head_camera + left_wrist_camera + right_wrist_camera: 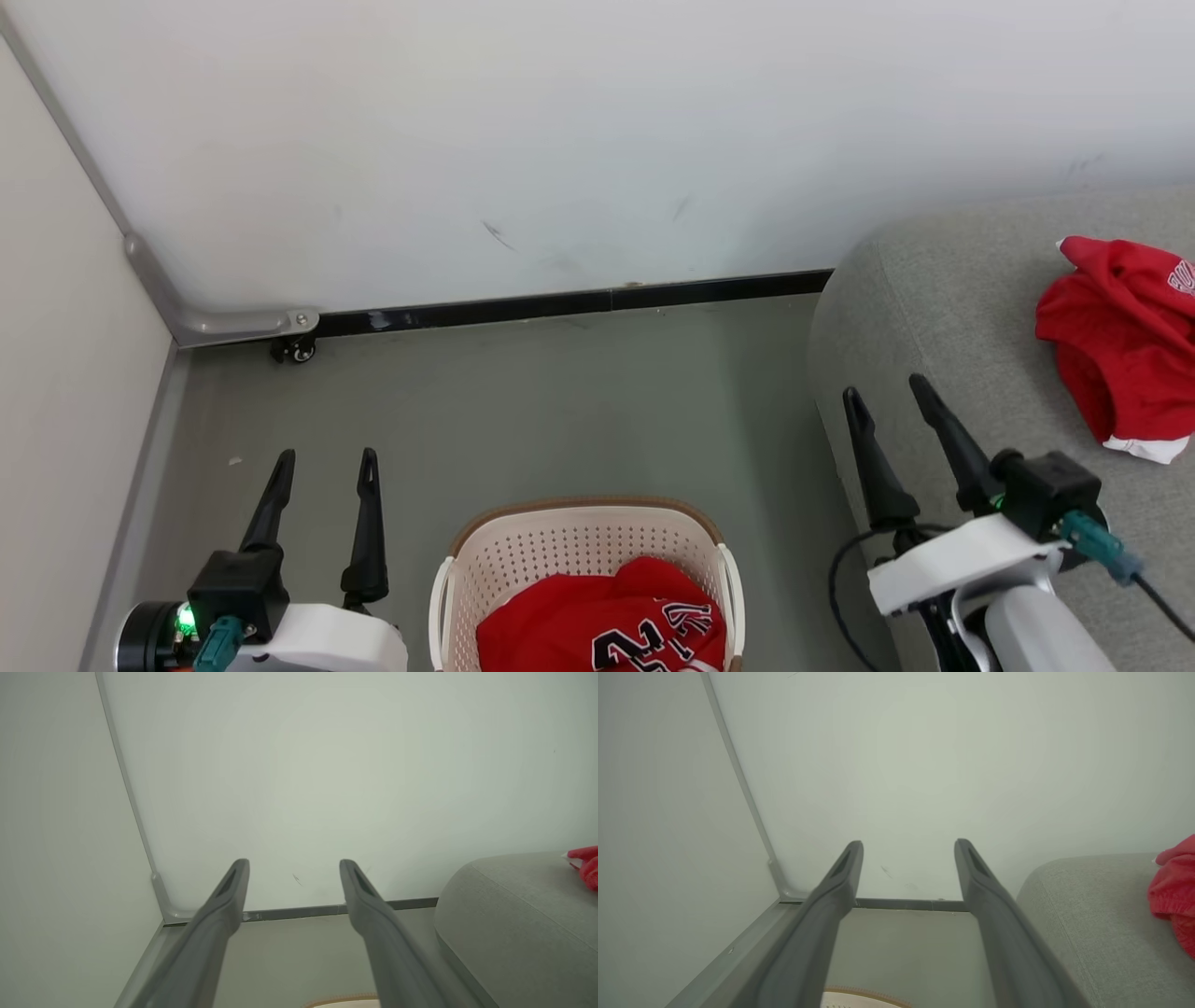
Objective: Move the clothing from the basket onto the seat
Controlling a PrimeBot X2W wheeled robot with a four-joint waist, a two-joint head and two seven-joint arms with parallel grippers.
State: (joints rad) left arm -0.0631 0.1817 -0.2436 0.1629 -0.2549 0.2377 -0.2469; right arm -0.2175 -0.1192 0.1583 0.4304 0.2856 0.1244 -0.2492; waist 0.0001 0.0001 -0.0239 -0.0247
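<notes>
a: where's the clothing?
b: in two places. the red jersey [602, 621] with black-and-white lettering lies crumpled inside the basket [579, 541], at the near middle of the head view. the red shorts [1120, 327] lie bunched on the seat [943, 308] at the far right, with a white edge at their near end.
a: and the basket itself?
b: it stands on the grey-green floor [523, 401], left of the seat's rounded corner, with a strip of floor between them. its brown rim curves toward the wall [560, 140].
a: the grippers?
b: the left gripper [328, 455] hovers over the floor left of the basket, its two dark fingers spread apart with nothing between them. the right gripper [883, 385] is over the near left edge of the seat, right of the basket, its fingers likewise parted and empty. both point toward the far wall.
a: is either one touching the clothing?
b: no. the right gripper is well apart from the shorts, which lie farther right on the cushion. the left one is beside the basket, not in it.
a: anything else back there?
b: a black baseboard [579, 301] runs along the foot of the wall, and a small caster wheel [295, 351] sits at the far left corner.
</notes>
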